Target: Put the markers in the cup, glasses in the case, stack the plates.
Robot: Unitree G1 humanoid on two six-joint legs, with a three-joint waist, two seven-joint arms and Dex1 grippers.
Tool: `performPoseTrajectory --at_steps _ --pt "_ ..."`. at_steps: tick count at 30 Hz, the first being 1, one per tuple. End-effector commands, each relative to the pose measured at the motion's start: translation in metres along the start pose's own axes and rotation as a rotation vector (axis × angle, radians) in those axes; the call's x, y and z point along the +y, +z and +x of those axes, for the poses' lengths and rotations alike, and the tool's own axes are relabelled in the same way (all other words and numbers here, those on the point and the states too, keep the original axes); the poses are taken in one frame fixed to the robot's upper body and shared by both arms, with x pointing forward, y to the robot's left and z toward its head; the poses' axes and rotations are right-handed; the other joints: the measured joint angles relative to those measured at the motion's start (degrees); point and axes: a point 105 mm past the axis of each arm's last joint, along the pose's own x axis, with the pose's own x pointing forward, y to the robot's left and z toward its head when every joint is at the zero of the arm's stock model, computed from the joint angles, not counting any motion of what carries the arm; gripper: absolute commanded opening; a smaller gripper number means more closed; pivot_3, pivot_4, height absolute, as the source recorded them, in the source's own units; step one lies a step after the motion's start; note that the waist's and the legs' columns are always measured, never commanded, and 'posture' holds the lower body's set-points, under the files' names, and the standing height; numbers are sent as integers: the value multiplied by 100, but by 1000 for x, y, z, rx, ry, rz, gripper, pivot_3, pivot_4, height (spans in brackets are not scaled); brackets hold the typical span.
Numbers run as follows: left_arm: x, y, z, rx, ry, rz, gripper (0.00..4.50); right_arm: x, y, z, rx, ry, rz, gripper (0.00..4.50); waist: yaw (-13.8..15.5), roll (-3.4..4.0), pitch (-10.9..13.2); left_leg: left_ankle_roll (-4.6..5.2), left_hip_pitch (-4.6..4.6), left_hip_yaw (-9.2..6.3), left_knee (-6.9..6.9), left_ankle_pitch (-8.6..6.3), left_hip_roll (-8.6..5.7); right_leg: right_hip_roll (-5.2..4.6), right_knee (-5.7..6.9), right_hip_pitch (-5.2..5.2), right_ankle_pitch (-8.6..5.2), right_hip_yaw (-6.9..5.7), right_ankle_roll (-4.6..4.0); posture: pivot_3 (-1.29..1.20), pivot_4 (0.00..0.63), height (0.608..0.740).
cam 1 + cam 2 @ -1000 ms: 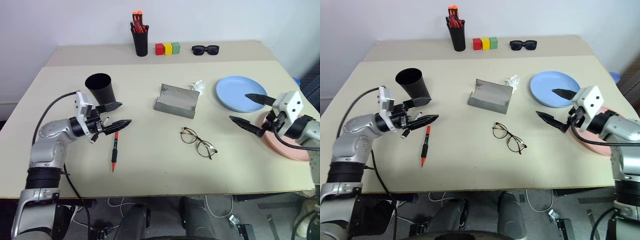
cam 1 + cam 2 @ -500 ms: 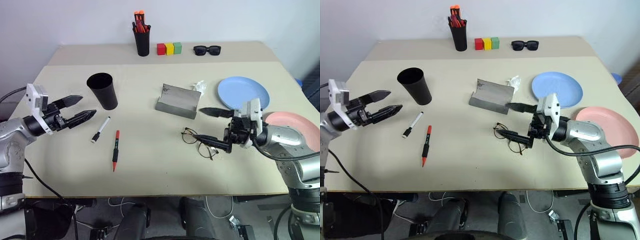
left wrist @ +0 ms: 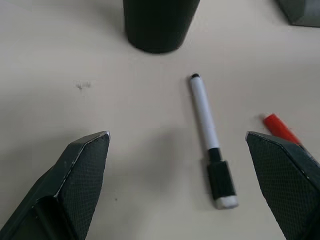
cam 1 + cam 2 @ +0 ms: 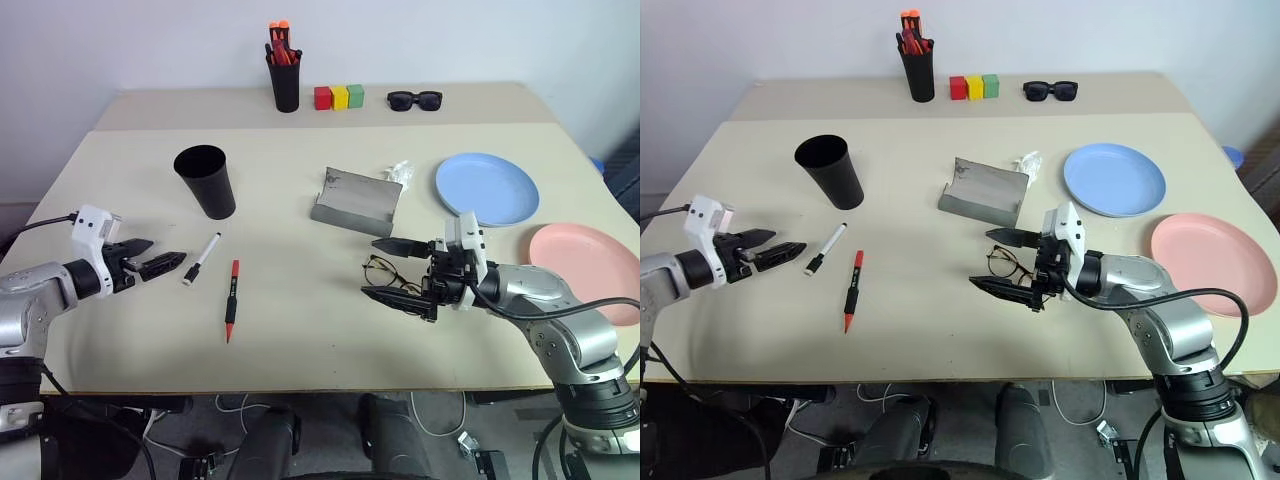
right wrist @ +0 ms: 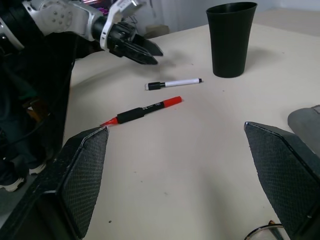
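Swung leftward, right gripper (image 4: 392,270) (jaws apart) now straddles the glasses (image 4: 385,270).

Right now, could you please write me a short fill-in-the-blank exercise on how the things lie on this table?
1. The case lies open with ____ inside it.
2. The pink plate lies beside the ____ plate, not stacked on it.
3. The red-capped marker and the white marker lie on the table in front of the black ____.
4. The right hand has its open fingers either side of the ____.

Missing words: nothing; blue; cup; glasses
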Motion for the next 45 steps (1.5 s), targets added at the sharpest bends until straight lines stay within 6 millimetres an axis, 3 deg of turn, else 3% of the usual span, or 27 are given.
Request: performPoseTrajectory --at_steps 1,7,17,21,27,30,33,37,42,45 --pt "-8 5 -3 79 8 0 4500 3 9 5 -38 0 -33 4436 -22 0 0 -1 0 1 -2 0 0 0 1 -3 0 1 0 0 150 740" --pt "-22 -8 -5 270 -17 -87 4500 2 3 4 -32 -25 -22 4436 -16 -1 0 -3 -2 5 -4 -2 2 3 5 -8 0 3 0 0 150 740" --pt "-35 -9 25 286 -22 -44 4500 5 1 6 -25 -35 -20 4436 15 -1 -1 -4 0 5 -2 -1 2 3 5 -7 0 5 0 0 150 740" --pt "-38 -12 28 313 -33 -18 3174 3 1 2 -20 -58 -33 4500 9 -1 -1 -4 0 6 -2 -1 1 3 5 -6 0 7 0 0 150 740" --pt "-44 -24 15 413 -70 -13 51 -1 2 1 -22 -79 -49 4500 -16 -1 -1 -4 -1 9 -3 -2 2 3 4 -8 0 8 0 0 150 740" --pt "-41 -24 7 421 -60 -12 16 -2 2 2 -22 -83 -51 4500 -10 -1 -1 -3 1 13 -5 -2 2 3 4 -9 -1 11 0 0 150 740" --pt "-40 -8 1 351 -79 -30 16 -2 2 2 -20 -81 -54 4500 -9 -1 0 -3 1 14 -5 -2 2 3 4 -9 -1 11 0 0 150 740" --pt "-40 28 0 151 -104 111 16 -5 3 1 -19 -86 -62 4500 0 -2 0 -4 -2 14 -3 -2 3 3 3 -10 0 11 0 0 150 740" --pt "-51 85 3 -228 -143 388 16 -8 3 2 -16 -85 -71 4500 37 -2 0 -5 -3 16 -3 -2 5 3 -3 -9 0 12 -2 0 150 740" --pt "-47 122 9 -455 -79 389 16 -8 4 4 -21 -73 -61 4500 95 -8 0 -7 -5 16 6 -1 3 2 -4 -8 6 11 -9 0 150 740"
